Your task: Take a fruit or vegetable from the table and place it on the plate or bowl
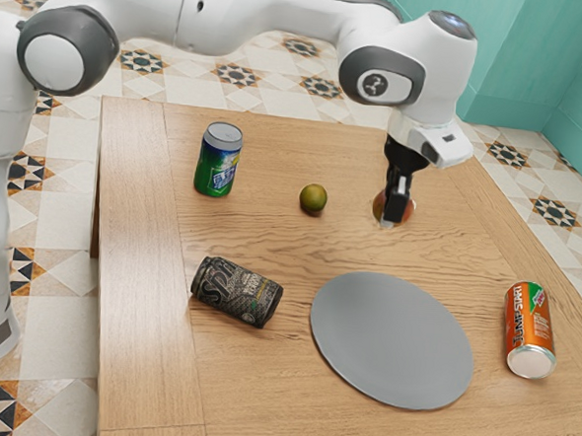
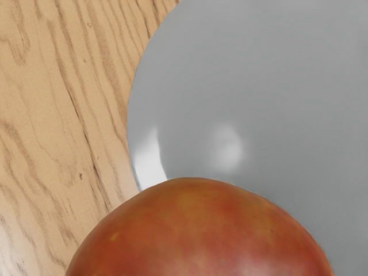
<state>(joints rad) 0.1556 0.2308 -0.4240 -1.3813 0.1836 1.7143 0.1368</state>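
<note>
A reddish apple-like fruit (image 1: 379,207) lies on the wooden table at the back right. My gripper (image 1: 394,212) is down around it, and its black hand hides the fruit's middle in the exterior view. In the wrist view the same fruit (image 2: 201,236) bulges large and close right under my hand. The flat grey plate (image 1: 392,338) lies nearer the table's front, a short way from the fruit. The wrist view has the plate (image 2: 259,86) just beyond the fruit. A small green lime (image 1: 313,198) sits to the exterior view's left of my gripper.
A green can (image 1: 218,158) stands upright at the back left. A dark can (image 1: 236,291) lies on its side left of the plate. An orange can (image 1: 530,330) lies near the table's right edge. Bare wood (image 1: 140,268) runs along the left side.
</note>
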